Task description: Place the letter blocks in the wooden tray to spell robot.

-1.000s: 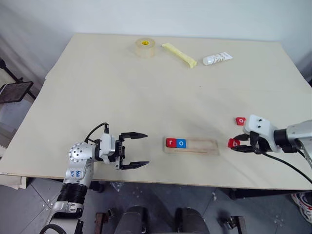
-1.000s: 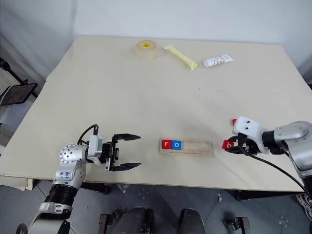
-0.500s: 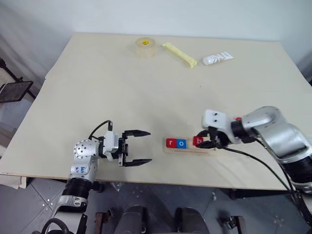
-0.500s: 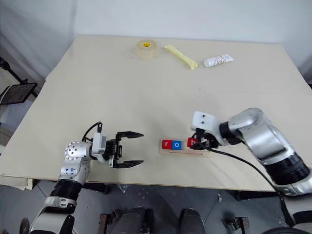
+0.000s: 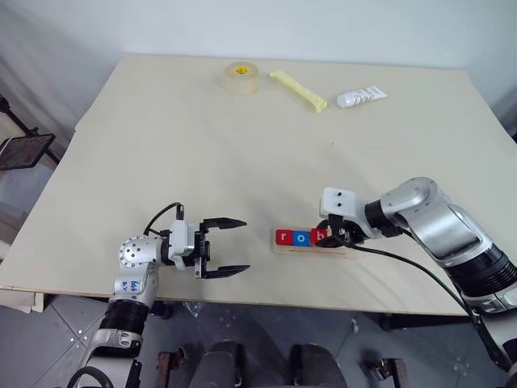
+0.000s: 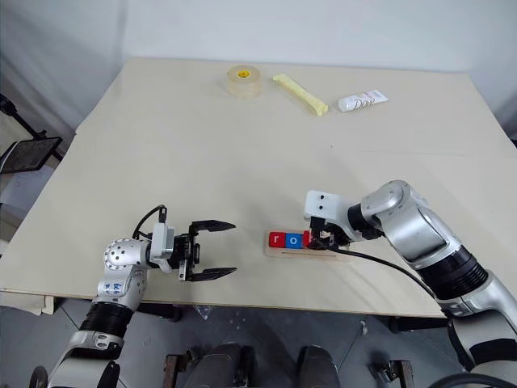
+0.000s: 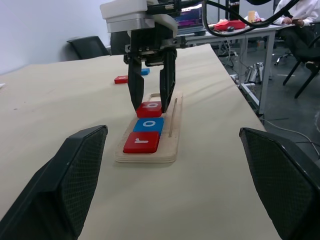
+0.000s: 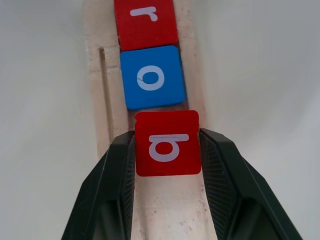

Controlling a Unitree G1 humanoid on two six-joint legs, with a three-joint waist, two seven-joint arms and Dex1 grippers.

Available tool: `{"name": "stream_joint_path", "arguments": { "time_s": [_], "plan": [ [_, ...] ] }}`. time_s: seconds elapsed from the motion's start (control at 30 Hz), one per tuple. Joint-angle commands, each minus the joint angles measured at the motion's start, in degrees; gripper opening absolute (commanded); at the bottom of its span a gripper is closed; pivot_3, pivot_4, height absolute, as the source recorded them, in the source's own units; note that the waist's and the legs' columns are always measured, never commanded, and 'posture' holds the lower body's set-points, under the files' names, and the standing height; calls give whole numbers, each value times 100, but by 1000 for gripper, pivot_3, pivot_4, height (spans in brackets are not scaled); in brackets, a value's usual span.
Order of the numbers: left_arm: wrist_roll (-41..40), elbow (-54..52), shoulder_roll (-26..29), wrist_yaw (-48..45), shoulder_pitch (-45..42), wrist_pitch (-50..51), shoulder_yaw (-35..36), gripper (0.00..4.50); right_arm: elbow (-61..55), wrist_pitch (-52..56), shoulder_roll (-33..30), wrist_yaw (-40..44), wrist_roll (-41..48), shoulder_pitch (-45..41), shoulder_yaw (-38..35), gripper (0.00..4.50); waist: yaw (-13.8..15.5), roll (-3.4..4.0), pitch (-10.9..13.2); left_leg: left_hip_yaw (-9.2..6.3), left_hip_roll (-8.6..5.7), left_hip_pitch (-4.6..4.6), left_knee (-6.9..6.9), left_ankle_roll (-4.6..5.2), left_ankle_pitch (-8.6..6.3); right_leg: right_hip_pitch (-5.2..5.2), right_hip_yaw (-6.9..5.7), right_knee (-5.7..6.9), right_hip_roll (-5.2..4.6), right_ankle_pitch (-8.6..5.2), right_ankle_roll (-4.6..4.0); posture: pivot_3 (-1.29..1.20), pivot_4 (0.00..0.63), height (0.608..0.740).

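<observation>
Swinging in from the table's right side, the right gripper (image 8: 167,145) now sits over the wooden tray (image 7: 172,131) at the near edge, its black fingers clamped on the two sides of the red "b" block (image 8: 168,143). That block hangs just right of the blue "o" block (image 8: 153,77), which lies in the slot touching the red "r" block (image 8: 146,22) at the tray's left end. The left gripper (image 5: 223,246) waits to the left of the tray, well apart from it, jaws spread and empty.

To seat the "b" well, I would judge that it needs to go down flat and square with the slot walls, then be nudged left until it meets the "o" — letting go only once it rests on the slot floor, so it does not tip or ride up on its neighbour. Two more blocks, one red (image 7: 120,79) and one blue (image 7: 144,71), lie on the table beyond the tray's right end, not yet placed.

The table (image 5: 161,162) is a pale, plain board. At its far edge sit a roll of tape (image 5: 241,78), a pale yellow stick (image 5: 297,90) and a white tube (image 5: 360,98). Past it, the left wrist view shows an office — chairs, desks and a lit screen.
</observation>
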Motion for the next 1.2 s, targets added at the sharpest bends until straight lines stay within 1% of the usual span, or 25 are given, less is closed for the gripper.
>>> {"name": "stream_joint_path", "arguments": {
  "time_s": [0.03,0.13,0.2,0.23,0.3,0.33,0.43,0.7,0.8,0.83,0.87,0.9,0.93,0.97,1.13,1.17,1.2],
  "plan": [
    [-17,-187,5,45,42,-67,7,4500,-143,-5,42,62,-1,-130,-48,1463,-1,0,0,0,0,0,0,0,0,0,0,0,0,0,0,0,150,740],
    [-13,-154,-11,57,15,-81,2,4500,-232,36,29,108,11,-83,-22,1463,0,0,0,0,0,0,0,0,0,0,0,0,0,0,0,0,150,740],
    [-10,-136,-14,56,2,-87,-1,4500,-239,37,25,104,-9,-63,-13,2181,0,0,0,0,0,0,0,0,0,0,0,0,0,0,0,0,150,740],
    [-10,-129,-18,57,-6,-88,-1,4500,-236,29,18,101,-27,-55,-7,2425,1,0,0,0,0,0,0,0,0,0,0,0,0,0,0,0,150,740],
    [-8,-124,-25,61,-17,-87,-5,4500,-252,7,-10,102,-51,-27,-4,3069,0,0,0,0,0,0,0,0,0,0,0,0,0,0,0,0,150,740],
    [-9,-113,-24,56,-24,-88,-3,4500,-254,7,-11,102,-57,-25,-1,3465,0,0,0,0,0,0,0,0,0,0,0,0,0,0,0,0,150,740],
    [-6,-86,-25,42,-48,-92,-3,4500,-331,39,-36,105,-44,-8,-52,4471,0,0,0,0,0,0,0,0,0,0,0,0,0,0,0,0,150,740],
    [21,29,-92,29,-180,-102,-35,4500,-637,245,-11,-127,167,126,-478,4471,2,0,0,0,0,0,0,0,0,0,0,0,0,0,0,0,150,740],
    [22,43,-107,11,-188,-105,-52,4500,-1086,351,-64,-55,575,425,-821,3871,8,0,0,-2,0,0,-1,0,0,1,-1,1,0,0,0,0,150,740],
    [21,45,-109,10,-189,-106,-53,4500,-1154,382,-66,-76,629,467,-868,3460,6,0,0,-2,0,0,-1,-1,-1,0,-1,1,0,0,0,0,150,740],
    [15,37,-106,5,-183,-102,-56,4500,-1265,437,-83,-73,713,547,-906,3159,4,0,0,-1,-1,0,-2,-1,-1,0,-1,0,0,0,0,0,150,740],
    [11,29,-103,1,-176,-99,-60,4500,-1367,450,-99,-74,788,627,-940,2733,4,0,0,-1,0,0,-2,-1,0,1,-1,0,0,0,0,0,150,740],
    [7,22,-101,-4,-171,-96,-64,4500,-1446,454,-121,-54,851,691,-943,2448,8,0,0,-1,0,0,-2,-1,0,1,-1,0,0,0,0,0,150,740],
    [3,17,-99,-6,-168,-91,-67,4500,-1497,464,-133,-68,883,748,-945,2050,8,0,0,-1,1,0,-2,-1,0,1,-1,0,1,0,0,0,150,740],
    [-11,-50,-86,-10,-118,-69,-71,4500,-1470,421,-158,-147,868,928,-808,316,10,-1,0,-1,0,1,-2,-1,0,1,0,0,0,0,1,0,150,740],
    [-10,-65,-83,-7,-106,-67,-73,4500,-1429,388,-149,-160,844,940,-782,20,8,-1,0,-1,0,1,-2,-1,0,1,-1,-1,0,0,0,0,150,740],
    [-12,-84,-80,-3,-91,-63,-72,4500,-1366,352,-130,-175,814,940,-753,20,5,0,0,-1,0,1,-2,-1,0,1,0,-1,0,0,0,0,150,740]
  ]
}}
